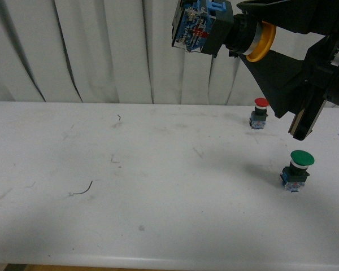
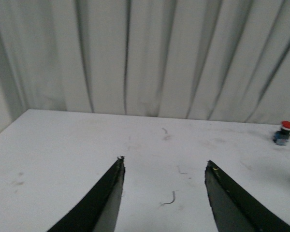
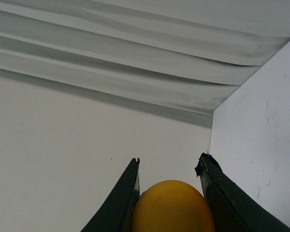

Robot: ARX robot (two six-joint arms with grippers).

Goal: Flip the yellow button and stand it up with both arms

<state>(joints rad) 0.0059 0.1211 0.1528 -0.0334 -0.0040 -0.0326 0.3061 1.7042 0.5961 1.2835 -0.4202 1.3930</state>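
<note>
Yellow button (image 1: 220,31) aloft, upper right, sideways in my right pincer (image 3: 169,166).
Clamped on its slick cap; likely light, rigid. Left pincer (image 2: 164,166), apart, should take the blocky base.

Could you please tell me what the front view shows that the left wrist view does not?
Only the front view shows the yellow button, held sideways high above the table in the right pincer, and the green button standing upright on the table. Only the left wrist view shows the left pincer, open and empty. Both show the red button, the table and the curtain.
</note>
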